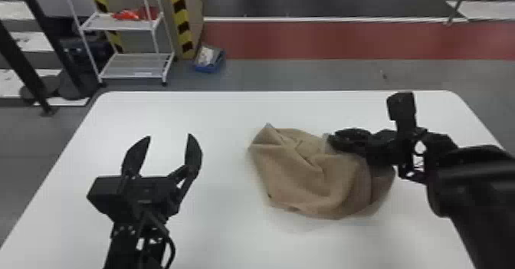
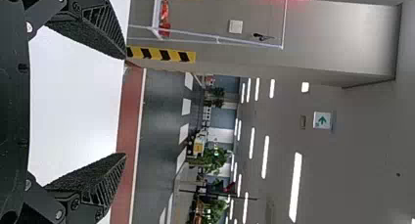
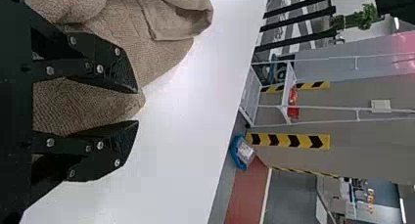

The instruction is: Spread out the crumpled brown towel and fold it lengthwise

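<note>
Left fingers [image 1: 194, 155] wide apart, right fingers [image 1: 350, 138] narrowly parted, brown towel [image 1: 299, 180] partly between them

rough, matt cloth towel [image 1: 299, 176], smooth white table [image 1: 222, 241]

The black two-fingered right gripper [image 1: 334, 141] covers the crumpled brown towel [image 1: 302, 176] around two o'clock; the white table [image 1: 230, 241] is cropped at six.

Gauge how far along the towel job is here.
Nothing looks finished: the towel lies bunched on the table. In hand: the right gripper has its fingers parted around a bit of towel, perhaps to grip it. The left gripper is open, away from the towel. Left: spreading, then the lengthwise fold.
</note>
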You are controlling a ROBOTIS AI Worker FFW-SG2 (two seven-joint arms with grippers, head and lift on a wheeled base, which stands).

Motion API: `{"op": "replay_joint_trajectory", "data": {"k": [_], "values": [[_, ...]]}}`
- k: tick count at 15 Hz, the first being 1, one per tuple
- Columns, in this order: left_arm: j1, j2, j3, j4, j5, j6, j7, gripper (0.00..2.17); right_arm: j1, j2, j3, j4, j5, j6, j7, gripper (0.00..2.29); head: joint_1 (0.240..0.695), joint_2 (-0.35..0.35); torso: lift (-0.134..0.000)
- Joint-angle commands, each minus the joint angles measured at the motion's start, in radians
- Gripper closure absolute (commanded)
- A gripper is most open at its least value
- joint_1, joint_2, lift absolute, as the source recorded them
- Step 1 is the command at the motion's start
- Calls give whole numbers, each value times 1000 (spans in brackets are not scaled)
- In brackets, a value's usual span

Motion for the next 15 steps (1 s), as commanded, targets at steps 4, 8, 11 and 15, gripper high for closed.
{"op": "replay_joint_trajectory", "data": {"k": [4,8,11,15], "values": [[1,0,0,-1,-1,0,0,201,2,2,-8,-26,-28,102,50,1932,695,19,-124],[5,0,-2,-4,-1,0,0,201,58,3,-23,-82,-34,59,-25,1102,695,20,-124],[6,0,-2,-4,-1,0,0,201,102,3,-12,-107,16,-70,-91,9,695,6,-124],[8,0,-3,-2,-1,0,-2,201,99,0,-20,-52,18,-116,-91,198,695,1,-124]]}}
